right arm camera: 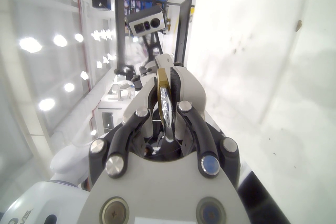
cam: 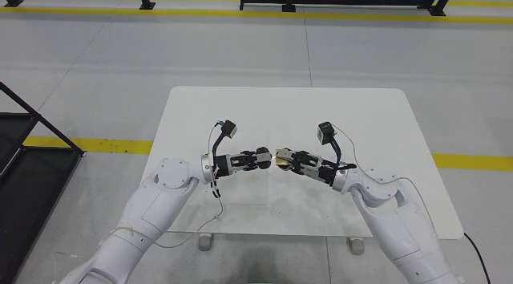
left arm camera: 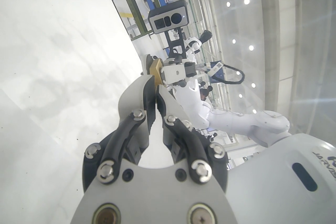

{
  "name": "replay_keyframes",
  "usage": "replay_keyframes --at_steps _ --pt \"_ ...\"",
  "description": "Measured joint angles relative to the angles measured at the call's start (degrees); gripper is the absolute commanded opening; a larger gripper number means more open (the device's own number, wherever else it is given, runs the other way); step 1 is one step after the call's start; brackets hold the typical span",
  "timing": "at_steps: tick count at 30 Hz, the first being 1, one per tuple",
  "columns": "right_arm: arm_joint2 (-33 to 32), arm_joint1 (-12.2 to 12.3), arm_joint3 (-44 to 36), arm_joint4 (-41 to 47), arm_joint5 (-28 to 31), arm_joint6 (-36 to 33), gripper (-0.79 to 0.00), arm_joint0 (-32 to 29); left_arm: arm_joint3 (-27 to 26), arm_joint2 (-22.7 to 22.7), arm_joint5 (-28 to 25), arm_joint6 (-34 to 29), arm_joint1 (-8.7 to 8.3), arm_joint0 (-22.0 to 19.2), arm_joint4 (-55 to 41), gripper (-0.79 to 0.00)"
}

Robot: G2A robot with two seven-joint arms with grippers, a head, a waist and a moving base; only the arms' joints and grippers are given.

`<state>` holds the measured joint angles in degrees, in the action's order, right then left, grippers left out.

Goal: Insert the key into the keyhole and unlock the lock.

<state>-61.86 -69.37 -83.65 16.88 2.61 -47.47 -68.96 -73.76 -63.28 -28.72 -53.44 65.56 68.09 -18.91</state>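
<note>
The left hand (left arm camera: 156, 86) has its fingers pressed together; any key between them is too small to make out. Straight ahead of its tips, just beyond and perhaps touching, sits the brass lock (left arm camera: 156, 69). The right hand (right arm camera: 166, 75) pinches the lock and points back at the left hand, so the two meet tip to tip along one line. The lock's shackle (right arm camera: 166, 107) runs back toward the right wrist, so the keyhole probably faces the left hand. The coming push therefore looks to run straight forward along that shared axis. Both hang above the bench (cam: 369, 123).
</note>
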Motion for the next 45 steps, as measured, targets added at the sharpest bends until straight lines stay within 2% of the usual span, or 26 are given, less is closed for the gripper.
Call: replay_keyframes --at_steps 12,31,45 --pt "0.2 0.1 0.0 0.2 -0.8 -0.3 -0.785 0.2 -2.5 -0.4 -2.8 4.0 -0.26 1.4 5.6 -0.785" --pt "0.5 0.1 0.6 0.5 -1.1 -0.2 -0.785 0.6 -6.7 -1.2 -8.4 14.3 -0.66 4.5 18.7 -0.785" --pt "0.8 0.1 0.9 0.6 -1.4 -0.1 -0.785 0.8 -9.9 -1.9 -9.9 23.5 -0.81 6.9 31.1 -0.785"
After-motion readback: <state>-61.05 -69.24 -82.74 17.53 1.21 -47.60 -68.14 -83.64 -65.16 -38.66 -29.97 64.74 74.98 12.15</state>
